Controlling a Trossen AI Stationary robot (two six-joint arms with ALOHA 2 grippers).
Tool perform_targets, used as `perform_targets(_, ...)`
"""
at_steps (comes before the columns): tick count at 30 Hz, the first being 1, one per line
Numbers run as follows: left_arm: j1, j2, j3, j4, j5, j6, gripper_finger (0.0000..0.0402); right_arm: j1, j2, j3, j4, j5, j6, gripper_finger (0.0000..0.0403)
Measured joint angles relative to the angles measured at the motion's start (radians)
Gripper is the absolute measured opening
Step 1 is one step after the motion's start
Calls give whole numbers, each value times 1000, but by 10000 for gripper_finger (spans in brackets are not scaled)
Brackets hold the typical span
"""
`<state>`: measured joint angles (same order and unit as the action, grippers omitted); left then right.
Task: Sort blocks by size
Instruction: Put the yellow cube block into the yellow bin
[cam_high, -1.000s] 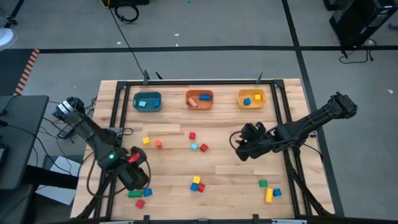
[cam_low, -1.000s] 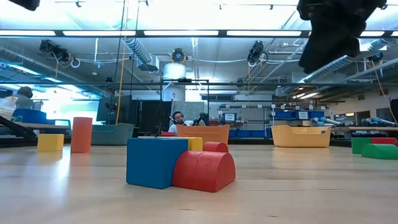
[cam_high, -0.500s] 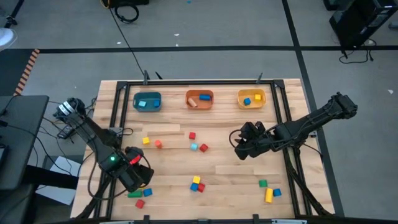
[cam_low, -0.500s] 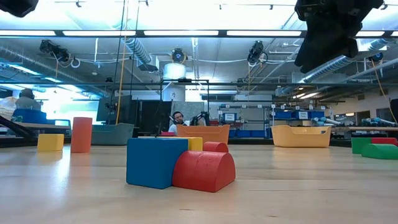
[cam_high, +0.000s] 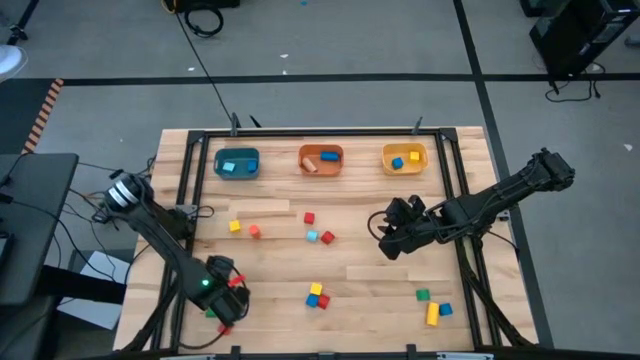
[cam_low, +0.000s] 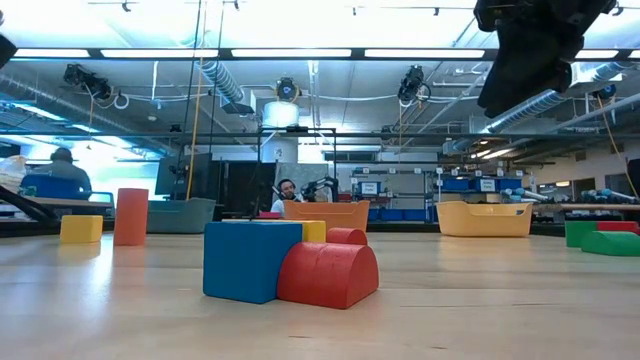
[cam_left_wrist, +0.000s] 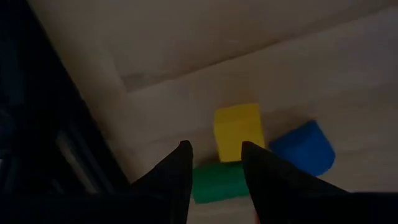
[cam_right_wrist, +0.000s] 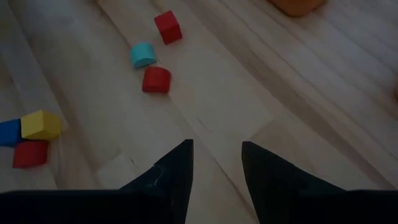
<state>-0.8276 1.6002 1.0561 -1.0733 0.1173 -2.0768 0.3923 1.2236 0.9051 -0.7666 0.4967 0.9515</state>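
Hanging low over the near left corner of the wooden table (cam_high: 380, 290), the left gripper (cam_left_wrist: 216, 163) has its two dark fingers (cam_left_wrist: 176, 177) a little way apart with nothing held. A green block (cam_left_wrist: 217, 180) lies right between the tips, a yellow block (cam_left_wrist: 237, 129) sits just past them, and a blue block (cam_left_wrist: 302, 146) rests off to one side. The right gripper (cam_right_wrist: 217, 158) hangs above bare wood, fingers also a little apart and empty. Out beyond its tips lie two red blocks (cam_right_wrist: 157, 79), a light blue block (cam_right_wrist: 143, 55), and a small heap of yellow, blue and red ones (cam_right_wrist: 32, 136).
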Motion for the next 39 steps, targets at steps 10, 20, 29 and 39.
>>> perform_targets(10,-13,10,0,49,-46,-104,148,0,0,0,1,-29,-33,149)
perform_targets(20,-30,48,-1,100,-69,-105,151,0,0,0,3,-50,-43,147)
perform_targets(29,-30,89,-1,109,-60,-105,221,0,0,0,7,-54,-46,146)
perform_targets(39,-30,89,-1,111,-60,-100,259,0,0,0,11,-60,-58,146)
